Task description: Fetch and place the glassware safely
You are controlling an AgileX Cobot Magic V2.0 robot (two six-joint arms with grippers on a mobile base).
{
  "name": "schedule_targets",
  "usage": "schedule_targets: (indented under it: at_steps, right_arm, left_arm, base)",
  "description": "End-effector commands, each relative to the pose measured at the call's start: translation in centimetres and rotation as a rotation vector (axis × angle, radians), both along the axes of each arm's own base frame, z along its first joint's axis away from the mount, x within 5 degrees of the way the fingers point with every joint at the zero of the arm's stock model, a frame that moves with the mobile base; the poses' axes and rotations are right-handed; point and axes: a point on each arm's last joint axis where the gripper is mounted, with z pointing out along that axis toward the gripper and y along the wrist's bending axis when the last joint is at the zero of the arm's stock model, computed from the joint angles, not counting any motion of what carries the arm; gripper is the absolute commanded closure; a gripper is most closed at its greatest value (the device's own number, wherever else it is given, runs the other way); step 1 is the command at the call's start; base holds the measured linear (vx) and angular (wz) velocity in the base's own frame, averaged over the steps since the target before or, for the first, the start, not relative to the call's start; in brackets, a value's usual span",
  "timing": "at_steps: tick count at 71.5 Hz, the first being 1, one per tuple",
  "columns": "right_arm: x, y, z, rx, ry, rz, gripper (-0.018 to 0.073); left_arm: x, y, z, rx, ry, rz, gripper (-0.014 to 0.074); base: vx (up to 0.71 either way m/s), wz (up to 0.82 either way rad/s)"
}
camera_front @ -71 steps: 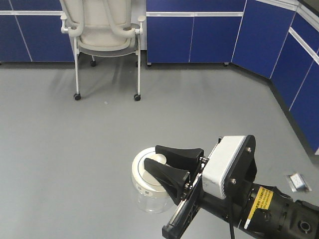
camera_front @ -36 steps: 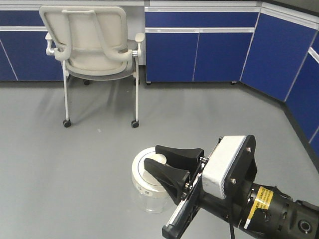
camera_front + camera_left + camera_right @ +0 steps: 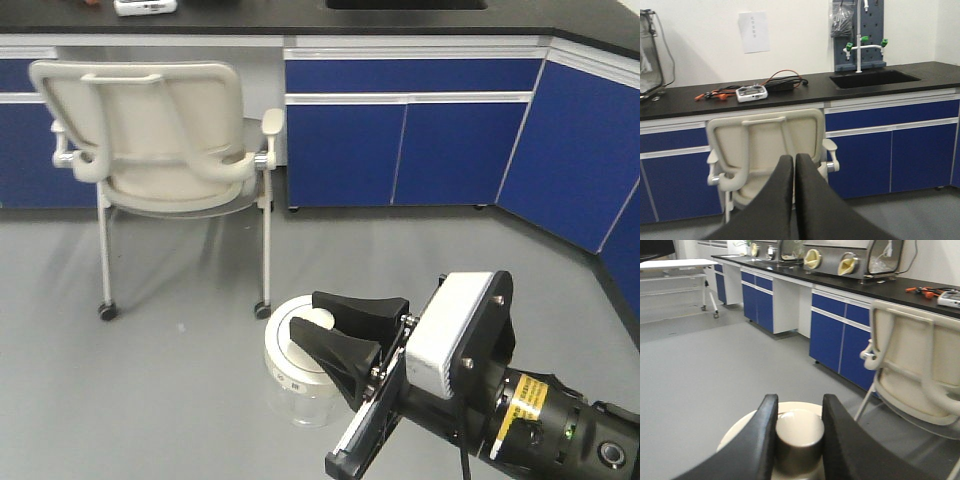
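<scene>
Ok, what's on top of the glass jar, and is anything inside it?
An off-white lid sits on the glass jar; the right claw clamps its central knob. Through the clear wall below, nothing shows inside, though lid and claw cover the upper part.

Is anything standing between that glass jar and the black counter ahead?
Partly: the chair stands before the counter, ahead-left of the jar in the right gripper. Right of it, bare floor reaches the cabinets.
</scene>
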Motion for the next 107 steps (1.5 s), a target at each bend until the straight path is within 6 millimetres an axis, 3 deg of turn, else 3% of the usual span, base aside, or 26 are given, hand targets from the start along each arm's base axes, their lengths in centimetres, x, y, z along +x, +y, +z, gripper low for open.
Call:
schedule_targets:
  at_steps: [1, 23, 107]
  right_arm:
    - [-0.15, 0.08, 2.54, 0.132, -0.098, 0.017, 0.0563]
    - [-0.15, 0.08, 2.54, 0.132, -0.098, 0.017, 0.0563]
    - [-0.15, 0.08, 2.53, 0.131, -0.098, 0.017, 0.0563]
  left_arm:
    - [-0.02, -0.02, 1.45, -0.014, -0.089, -0.003, 0.0603]
    - [-0.02, -0.02, 1.45, -0.014, -0.089, -0.003, 0.0603]
    - [-0.02, -0.02, 1.45, -0.014, -0.089, -0.003, 0.0603]
  base:
    - [0.35, -0.22]
    - [0.27, -0.50]
    - [0.19, -0.83]
